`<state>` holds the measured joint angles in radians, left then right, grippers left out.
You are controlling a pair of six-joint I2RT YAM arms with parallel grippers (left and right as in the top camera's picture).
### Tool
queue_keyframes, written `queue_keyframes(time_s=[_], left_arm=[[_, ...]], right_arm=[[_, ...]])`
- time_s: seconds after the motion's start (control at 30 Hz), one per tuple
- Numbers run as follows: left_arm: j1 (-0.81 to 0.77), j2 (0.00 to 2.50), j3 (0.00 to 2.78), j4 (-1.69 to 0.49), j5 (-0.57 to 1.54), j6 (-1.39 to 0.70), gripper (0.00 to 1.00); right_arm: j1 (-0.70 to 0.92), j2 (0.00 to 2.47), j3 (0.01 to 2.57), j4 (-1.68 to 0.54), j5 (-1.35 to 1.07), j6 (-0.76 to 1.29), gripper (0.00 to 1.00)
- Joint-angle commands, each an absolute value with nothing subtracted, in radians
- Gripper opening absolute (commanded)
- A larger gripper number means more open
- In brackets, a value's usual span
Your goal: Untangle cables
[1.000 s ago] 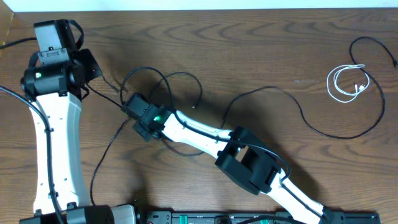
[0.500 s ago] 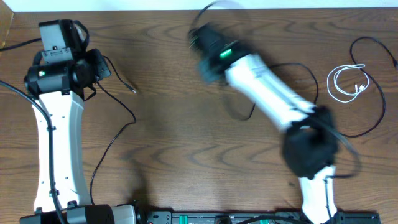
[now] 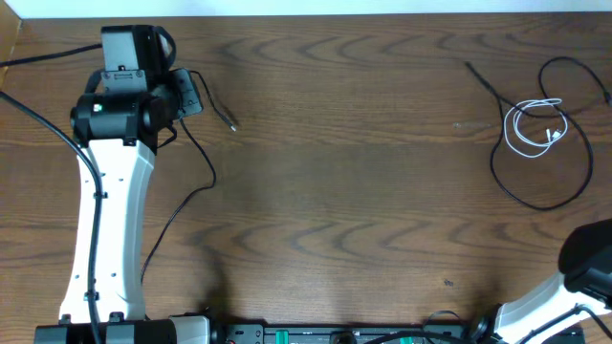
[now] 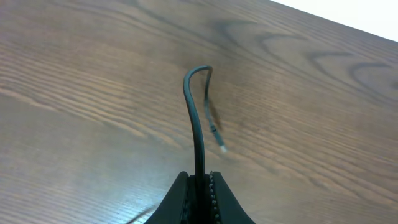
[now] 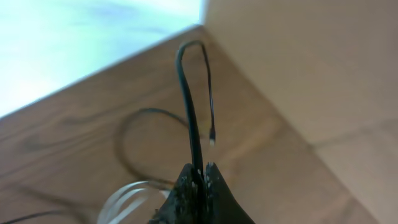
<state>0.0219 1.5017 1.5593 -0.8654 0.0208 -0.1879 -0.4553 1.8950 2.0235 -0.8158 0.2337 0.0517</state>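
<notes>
The cables (image 3: 537, 206) lie at opposite ends of the table (image 3: 363, 191).

The left arm (image 3: 115, 220) reaches up the left side. The right arm (image 3: 588, 263) is cut off at the lower right corner, so from above you cannot see its gripper.

The right black cable (image 3: 494, 170) sweeps a wide loop around the white cable (image 3: 510, 132), a small coil near the right edge. In the right wrist view that coil (image 5: 121, 196) is blurred and cut off by the frame.

The left black cable (image 3: 212, 172) trails from the left gripper (image 3: 186, 96) toward the lower edge, and its far end is lost beside the arm.

In the left wrist view the left gripper (image 4: 200, 186) is clamped on this cable (image 4: 194, 118), which arches up and hangs down to a small plug tip (image 4: 222, 148).

The right gripper (image 5: 200, 180) is likewise pinched on a black cord (image 5: 188, 99) whose tip (image 5: 212, 140) dangles free. You cannot tell whether this cord is part of the loop (image 5: 134, 121) on the table behind it.
</notes>
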Motion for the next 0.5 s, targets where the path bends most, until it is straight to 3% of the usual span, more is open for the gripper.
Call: queue_keyframes(time_s=[0.0,0.03,0.1,0.13,0.2,0.23,0.27,0.47], left_arm=[[0.002,1.510,1.554,-0.855,0.019,-0.201,0.07],[-0.003,1.511,1.554,-0.855,0.019,-0.201,0.07],[-0.010,1.511,1.554,-0.855,0.019,-0.201,0.07],[-0.017,1.512,1.554,-0.855,0.019,-0.201,0.07],[-0.020,1.512,1.554,-0.854,0.019,-0.201,0.07],[-0.020,1.511,1.554,-0.854,0.019,-0.201,0.07],[-0.019,1.512,1.554,-0.855,0.019,-0.201,0.07],[-0.020,1.512,1.554,-0.855,0.020,-0.201,0.07]], right_arm=[[-0.488,1.948,2.033,-0.815,0.235,0.020,0.01],[-0.495,1.956,2.033,-0.815,0.234,0.020,0.02],[-0.499,1.967,2.033,-0.819,0.235,0.020,0.20],[-0.499,1.977,2.033,-0.826,0.237,0.020,0.53],[-0.498,1.980,2.032,-0.843,0.237,0.021,0.83],[-0.498,1.980,2.032,-0.851,0.237,0.021,0.92],[-0.497,1.980,2.033,-0.857,0.237,0.021,0.99],[-0.478,1.980,2.033,-0.927,0.127,0.020,0.99]])
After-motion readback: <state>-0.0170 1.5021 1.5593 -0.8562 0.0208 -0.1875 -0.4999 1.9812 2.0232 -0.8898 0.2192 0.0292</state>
